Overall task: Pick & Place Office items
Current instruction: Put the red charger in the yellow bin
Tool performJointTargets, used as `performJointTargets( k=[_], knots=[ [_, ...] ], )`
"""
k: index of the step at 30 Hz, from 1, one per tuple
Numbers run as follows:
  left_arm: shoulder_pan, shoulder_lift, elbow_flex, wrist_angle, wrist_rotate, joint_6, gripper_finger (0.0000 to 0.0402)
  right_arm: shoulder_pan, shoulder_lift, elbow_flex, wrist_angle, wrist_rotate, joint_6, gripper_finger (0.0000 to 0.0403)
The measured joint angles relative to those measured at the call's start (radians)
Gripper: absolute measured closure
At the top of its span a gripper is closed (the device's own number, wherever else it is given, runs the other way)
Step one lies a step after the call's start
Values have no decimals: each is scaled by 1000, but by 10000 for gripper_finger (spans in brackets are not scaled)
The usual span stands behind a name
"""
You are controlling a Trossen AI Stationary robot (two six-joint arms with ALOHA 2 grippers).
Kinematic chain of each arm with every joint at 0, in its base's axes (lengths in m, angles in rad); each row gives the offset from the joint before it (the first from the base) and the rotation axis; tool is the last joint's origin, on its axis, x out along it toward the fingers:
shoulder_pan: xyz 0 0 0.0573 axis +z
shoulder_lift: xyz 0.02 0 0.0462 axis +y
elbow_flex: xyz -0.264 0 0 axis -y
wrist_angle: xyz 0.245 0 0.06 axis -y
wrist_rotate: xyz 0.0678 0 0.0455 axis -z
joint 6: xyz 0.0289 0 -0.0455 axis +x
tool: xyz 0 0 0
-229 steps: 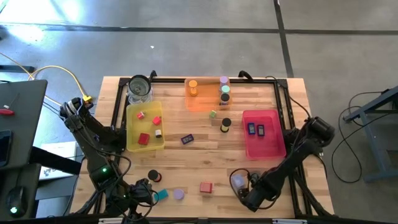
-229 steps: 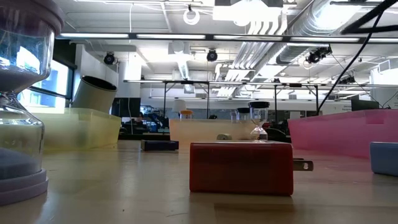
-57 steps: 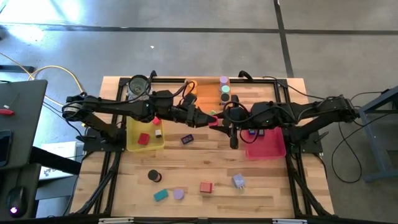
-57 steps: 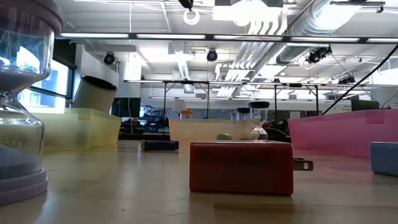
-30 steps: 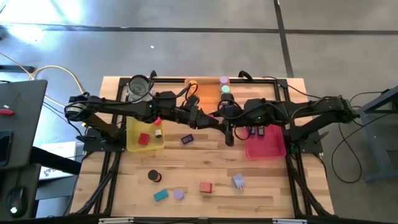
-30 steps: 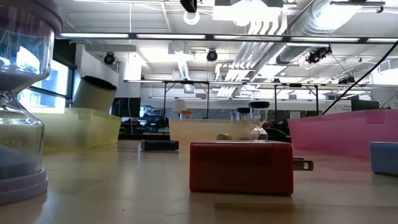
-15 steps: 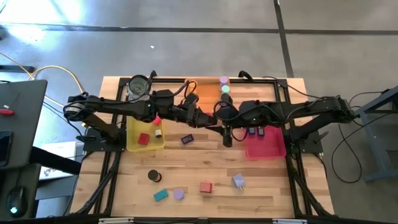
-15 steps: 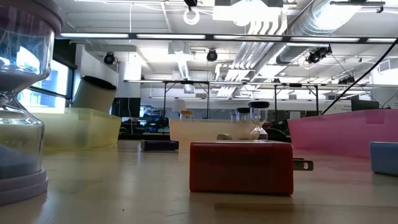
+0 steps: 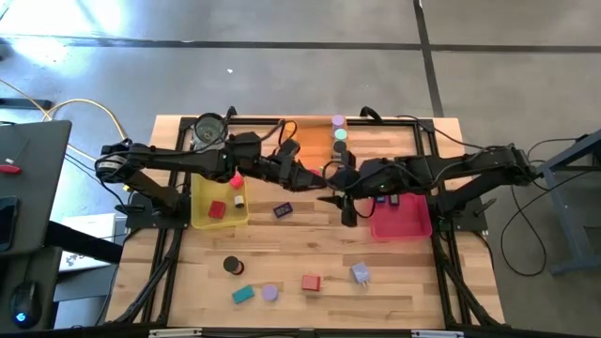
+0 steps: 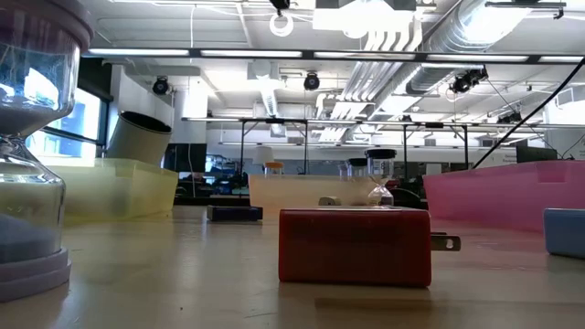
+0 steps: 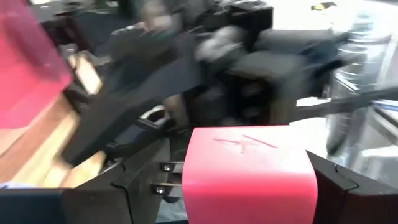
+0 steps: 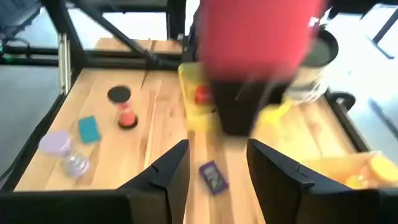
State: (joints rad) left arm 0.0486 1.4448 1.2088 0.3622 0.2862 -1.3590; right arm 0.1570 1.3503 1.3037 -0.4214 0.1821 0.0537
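Note:
A red block (image 11: 249, 171) is held up above the table's middle by my left gripper (image 9: 319, 181), which reaches in from the left and is shut on it. My right gripper (image 12: 217, 168) comes from the right and faces it closely. Its fingers are open with nothing between them, and the red block (image 12: 255, 37) shows just beyond them. Other office items lie near the table's front edge: a black-ended cylinder (image 9: 231, 267), a teal block (image 9: 243, 294), a lavender piece (image 9: 270, 293), another red block (image 9: 311, 282) and a lavender block (image 9: 360, 273). My left gripper pinches the red block by two opposite sides (image 11: 189, 186), one finger on each. The fingers reach in about level from the table's left. The block is lifted clear of the table, and its flat outer face points toward my right arm.
A yellow tray (image 9: 200, 211) with small red pieces stands at the left, a glass jar (image 9: 211, 131) behind it. An orange tray (image 9: 305, 141) is at the back and a pink tray (image 9: 408, 225) at the right. A dark-blue block (image 9: 283, 210) lies between them.
My right gripper has tipped its fingers a little further down, staying close to my left gripper above the table's middle. The pieces on the table have kept their places.

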Motion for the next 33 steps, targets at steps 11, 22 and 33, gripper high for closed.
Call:
performJointTargets(
  k=[11, 22, 33],
  knots=[
    [126, -12, 1, -127, 327, 52, 140, 13, 0, 0, -305, 1, 174, 251],
    [313, -12, 0, -1014, 340, 390, 140, 13, 0, 0, -404, -9, 242, 255],
    [441, -107, -1, -1790, -170, 566, 140, 13, 0, 0, -397, 25, 230, 255]
  ],
)
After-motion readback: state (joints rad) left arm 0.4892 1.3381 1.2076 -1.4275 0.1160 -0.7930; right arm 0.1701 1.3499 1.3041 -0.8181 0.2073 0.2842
